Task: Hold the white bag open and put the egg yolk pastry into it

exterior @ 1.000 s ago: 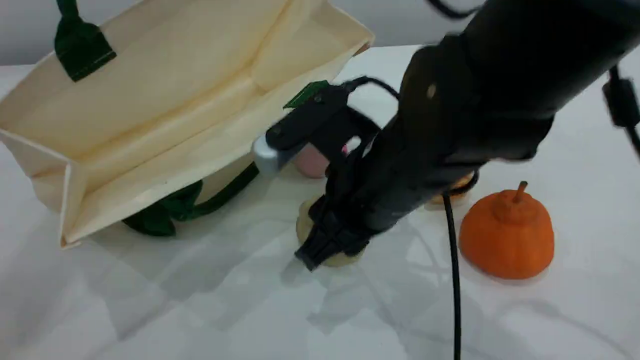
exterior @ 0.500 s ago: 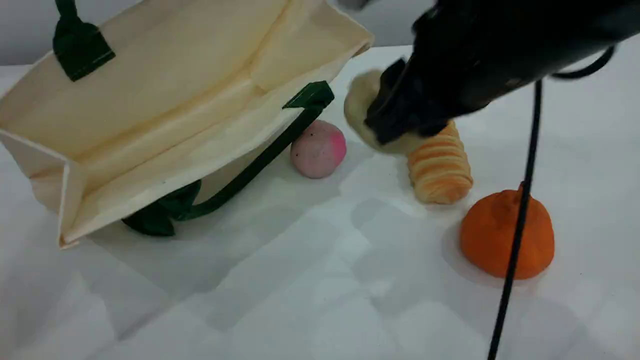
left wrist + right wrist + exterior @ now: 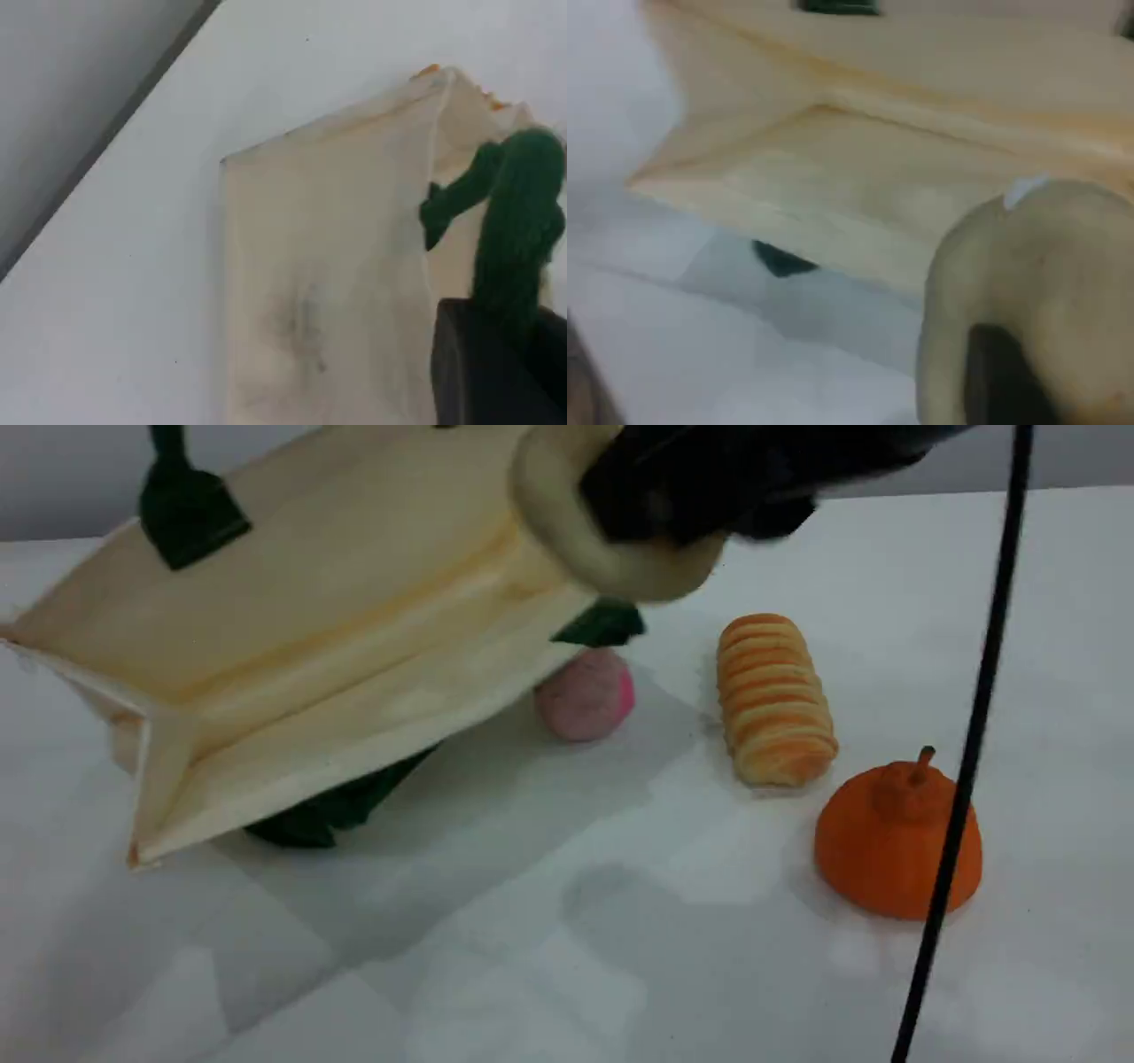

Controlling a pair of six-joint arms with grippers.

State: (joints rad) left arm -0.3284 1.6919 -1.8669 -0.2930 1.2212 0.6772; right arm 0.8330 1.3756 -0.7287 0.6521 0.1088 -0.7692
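Left jaws clamped on handle [image 3: 518,221] of white bag [image 3: 310,629], right jaws gripping egg yolk pastry [image 3: 620,576]

The pink ball [image 3: 585,695] lies at nine o'clock from the striped roll [image 3: 775,700], and the orange pumpkin [image 3: 886,850] at its four o'clock.

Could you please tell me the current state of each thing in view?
Bag: held by handle, mouth open.
Pastry: gripped, in the air at bag's mouth.
Left fingers: shut on the handle.
Right fingers: shut on the pastry.
Pink ball: on the table.
Roll: lying on the table.
Pumpkin: upright on the table.
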